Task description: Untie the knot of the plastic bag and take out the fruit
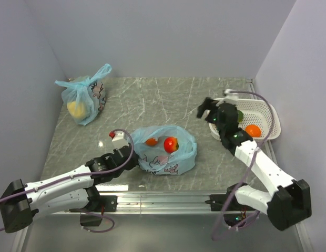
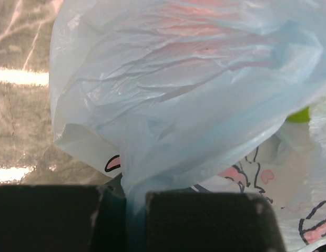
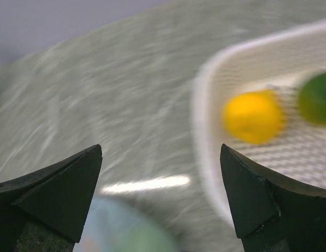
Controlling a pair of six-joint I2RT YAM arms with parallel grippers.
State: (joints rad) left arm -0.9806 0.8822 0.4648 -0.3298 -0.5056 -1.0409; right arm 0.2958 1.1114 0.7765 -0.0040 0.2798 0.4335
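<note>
The light-blue plastic bag lies open at the table's middle front, with an orange fruit and a red fruit showing in its mouth. No knot shows on it. My left gripper is shut on the bag's left edge; in the left wrist view the film is pinched between the jaws of the gripper. My right gripper is open and empty, above the table left of the white basket. The blurred right wrist view shows the open gripper, with a yellow fruit and a green fruit in the basket.
The basket at the right also holds an orange fruit and a green one. A second, knotted blue bag with a yellow lump stands at the back left. Walls close the left, back and right sides.
</note>
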